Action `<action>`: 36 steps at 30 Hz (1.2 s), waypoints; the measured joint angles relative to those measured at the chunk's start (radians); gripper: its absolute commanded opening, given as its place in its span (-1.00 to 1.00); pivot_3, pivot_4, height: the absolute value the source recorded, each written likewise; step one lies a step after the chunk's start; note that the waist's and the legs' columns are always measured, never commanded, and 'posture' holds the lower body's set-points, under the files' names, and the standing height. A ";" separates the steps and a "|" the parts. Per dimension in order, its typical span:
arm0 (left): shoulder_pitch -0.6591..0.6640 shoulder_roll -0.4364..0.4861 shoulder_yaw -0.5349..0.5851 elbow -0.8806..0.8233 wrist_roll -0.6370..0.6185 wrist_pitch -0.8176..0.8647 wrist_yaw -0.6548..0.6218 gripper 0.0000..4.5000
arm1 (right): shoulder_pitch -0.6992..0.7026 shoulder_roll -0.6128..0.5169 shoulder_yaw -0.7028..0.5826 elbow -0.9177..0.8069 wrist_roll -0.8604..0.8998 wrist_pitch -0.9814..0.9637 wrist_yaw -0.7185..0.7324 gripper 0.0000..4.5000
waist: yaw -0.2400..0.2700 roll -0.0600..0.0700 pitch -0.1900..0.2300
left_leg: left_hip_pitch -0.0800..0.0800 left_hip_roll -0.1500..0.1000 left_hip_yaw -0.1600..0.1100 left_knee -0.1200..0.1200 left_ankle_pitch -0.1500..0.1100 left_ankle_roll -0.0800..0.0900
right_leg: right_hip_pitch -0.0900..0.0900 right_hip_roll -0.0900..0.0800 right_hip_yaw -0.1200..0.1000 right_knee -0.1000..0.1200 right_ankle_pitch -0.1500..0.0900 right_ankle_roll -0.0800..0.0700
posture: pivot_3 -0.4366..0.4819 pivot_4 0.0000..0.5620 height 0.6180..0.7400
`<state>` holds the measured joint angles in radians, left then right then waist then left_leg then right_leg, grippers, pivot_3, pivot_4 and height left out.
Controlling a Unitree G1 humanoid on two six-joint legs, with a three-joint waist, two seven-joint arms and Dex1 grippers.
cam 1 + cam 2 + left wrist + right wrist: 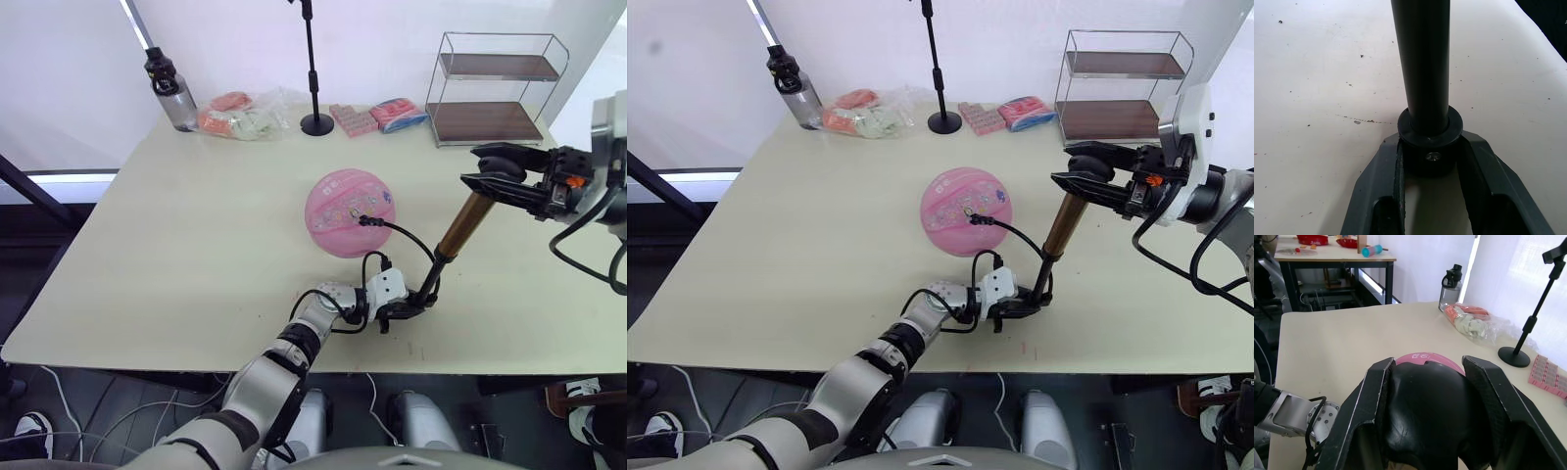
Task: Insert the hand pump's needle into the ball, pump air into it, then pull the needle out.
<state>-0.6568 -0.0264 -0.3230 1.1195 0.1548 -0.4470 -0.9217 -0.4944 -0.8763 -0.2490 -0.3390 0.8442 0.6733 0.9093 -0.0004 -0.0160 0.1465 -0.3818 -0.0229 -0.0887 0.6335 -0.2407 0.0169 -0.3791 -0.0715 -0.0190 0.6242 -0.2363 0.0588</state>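
The glossy pink ball (350,211) sits mid-bench (176,255), its sticker print too small to read; the needle (362,219) is in its valve. At its 4 o'clock the gold metal hand pump (454,238) stands tilted: left fingers (1386,196) clamp its black base, right fingers (1364,406) grip its smooth handle.

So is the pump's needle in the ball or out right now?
In, it appears. The black hose from the hand pump ends right at the ball surface, its fitting pressed against it; the needle itself cannot be made out.
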 measured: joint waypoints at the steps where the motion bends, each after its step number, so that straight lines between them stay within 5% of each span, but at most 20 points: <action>1: 0.000 0.000 0.000 0.000 0.000 0.000 0.000 -0.55 | 0.004 0.000 0.000 0.000 -0.003 -0.004 0.001 -0.26 | 0.000 0.000 0.000 | 0.000 0.000 0.000 0.000 0.000 0.000 | 0.000 0.000 0.000 0.000 0.000 0.000 | -0.05 -0.47 1.00; 24: 0.008 0.011 -0.005 0.010 0.009 0.001 0.013 -0.55 | 0.313 0.261 0.275 0.213 -0.399 -0.545 0.063 -0.26 | -0.011 -0.013 -0.017 | 0.003 0.002 0.000 0.000 0.000 0.000 | 0.001 0.001 0.000 0.000 0.000 0.000 | -0.05 -0.47 1.00; 36: -0.004 -0.002 -0.002 0.010 0.001 0.002 0.001 -0.55 | 0.223 0.157 0.204 0.126 -0.283 -0.310 0.064 -0.26 | 0.000 -0.003 -0.006 | -0.001 0.000 0.000 0.000 0.000 0.000 | 0.000 0.000 0.000 0.000 0.000 0.000 | -0.05 -0.47 1.00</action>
<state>-0.6607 -0.0282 -0.3246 1.1293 0.1563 -0.4451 -0.9211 -0.2711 -0.7191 -0.0452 -0.2129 0.5607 0.3629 0.9735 0.0000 -0.0193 0.1409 -0.3825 -0.0234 -0.0892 0.6334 -0.2408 0.0168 -0.3793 -0.0717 -0.0194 0.6240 -0.2364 0.0587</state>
